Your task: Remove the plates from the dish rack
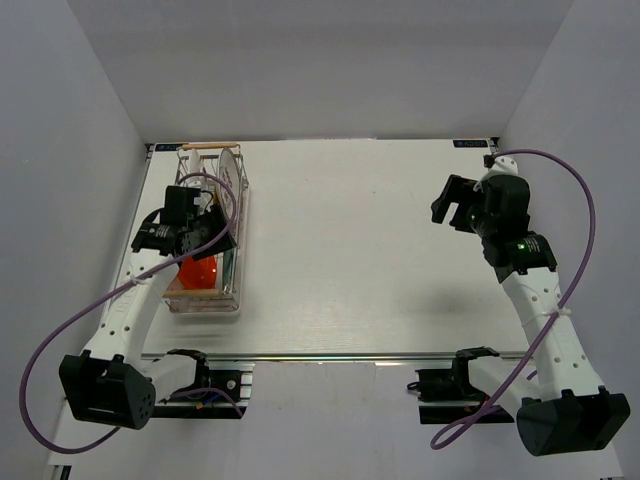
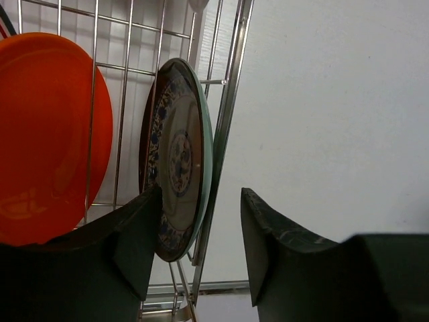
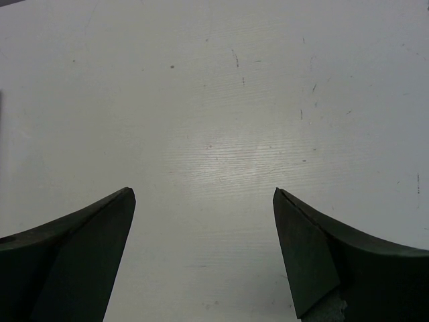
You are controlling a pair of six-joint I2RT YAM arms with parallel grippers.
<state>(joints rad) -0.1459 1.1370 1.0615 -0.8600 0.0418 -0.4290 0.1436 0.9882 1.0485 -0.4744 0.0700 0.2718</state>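
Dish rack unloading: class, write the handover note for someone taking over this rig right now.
Left gripper: open, empty; the blue patterned plate shows between its fingers.
Right gripper: open, empty, above bare table.
Dish rack: at the table's left, holding the blue patterned plate and orange plate upright.
Done: no plate out on the table.
Left: grip the blue patterned plate, lift it out, then the rest.

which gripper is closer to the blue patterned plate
Left. The left gripper hovers open at the rim of the blue patterned plate in the dish rack; the right gripper hangs open over bare table, far across.
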